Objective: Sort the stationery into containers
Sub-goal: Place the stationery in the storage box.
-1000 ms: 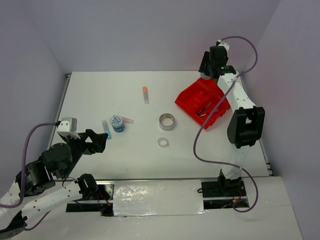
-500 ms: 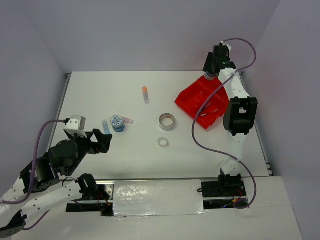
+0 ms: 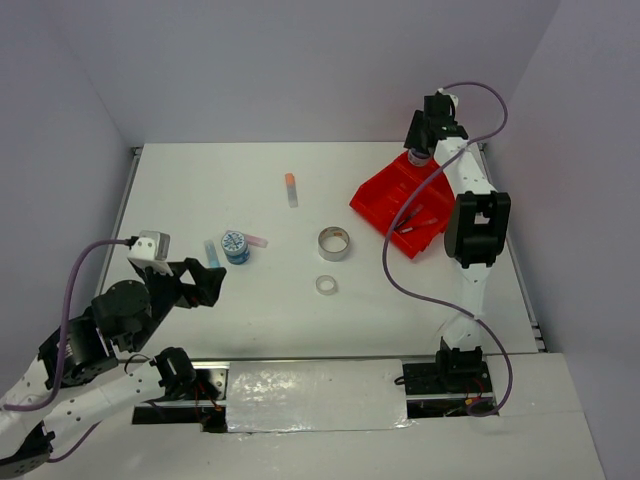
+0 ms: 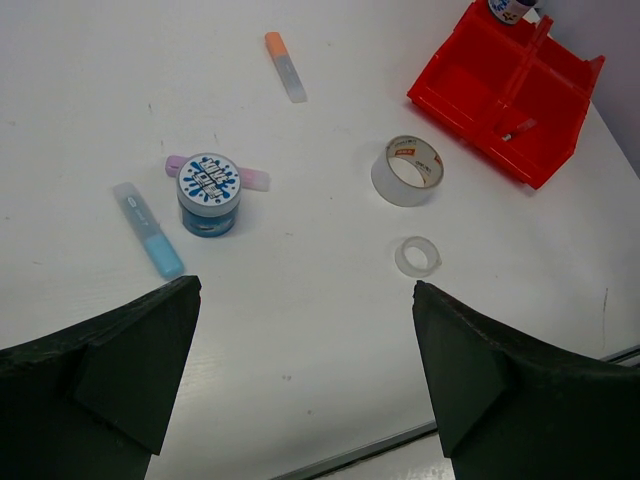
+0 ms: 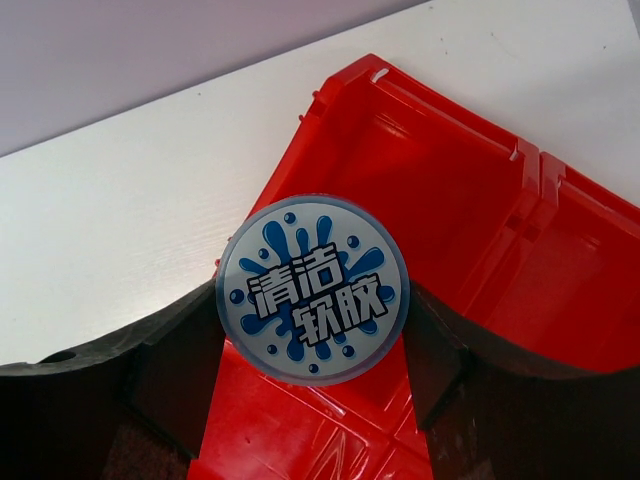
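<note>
The left hand hangs wide open and empty, nearer than the red tray and well left of it. On the bench left of the tray lie the clear tape ring, silvery tape roll, patterned tub and coloured tubes. The right hand grips a second tub over the tray's far corner.

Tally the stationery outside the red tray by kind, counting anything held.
Round blue-white-lidded tubs: 2, tabletop tub, held tub in right tool
Tape rolls: 2, silvery tape roll, small clear tape ring
Short coloured tubes: 3, orange-capped tube, blue tube, pink tube
Total: 7
</note>
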Tool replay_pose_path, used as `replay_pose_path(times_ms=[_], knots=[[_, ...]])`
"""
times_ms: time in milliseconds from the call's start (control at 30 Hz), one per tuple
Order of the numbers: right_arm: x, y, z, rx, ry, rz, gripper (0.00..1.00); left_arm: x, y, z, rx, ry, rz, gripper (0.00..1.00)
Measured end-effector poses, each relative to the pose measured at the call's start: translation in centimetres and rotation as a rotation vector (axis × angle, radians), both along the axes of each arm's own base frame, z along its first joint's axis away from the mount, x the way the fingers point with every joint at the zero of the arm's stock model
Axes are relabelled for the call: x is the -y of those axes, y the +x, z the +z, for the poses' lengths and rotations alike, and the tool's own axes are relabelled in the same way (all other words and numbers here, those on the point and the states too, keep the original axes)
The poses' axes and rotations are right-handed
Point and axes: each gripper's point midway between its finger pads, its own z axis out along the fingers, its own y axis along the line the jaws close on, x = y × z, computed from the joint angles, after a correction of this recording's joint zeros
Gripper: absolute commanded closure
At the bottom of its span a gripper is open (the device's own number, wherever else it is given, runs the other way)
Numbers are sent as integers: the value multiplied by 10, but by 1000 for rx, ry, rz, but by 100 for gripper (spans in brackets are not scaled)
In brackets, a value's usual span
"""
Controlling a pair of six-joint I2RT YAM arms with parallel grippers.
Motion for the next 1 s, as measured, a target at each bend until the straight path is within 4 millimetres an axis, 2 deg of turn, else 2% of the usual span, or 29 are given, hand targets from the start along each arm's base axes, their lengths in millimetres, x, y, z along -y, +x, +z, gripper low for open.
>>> replay_pose_path(times_ms=[167,367,500,700,967,1000], knots=[[1,-3,-8,-19,-1,-1,64,0,-1,1,2,-4,-6,1],[3,-5,-12,-32,1,-7,62,1,-1,2,5,-7,-10,1],[6,-6,-12,-31,9,-17,45,0,-1,2,5,-10,-6,1],[4,-7,-15,-43,29,-16,36,0,-1,2,4,-15,-6,1],[1,-11,-48,-122,41,-5,28,-4,-3,6,21,-37,-3,1],[1,-12,-51,-132,42,-6,23,-4,-3,7,21,-37,-5,1]])
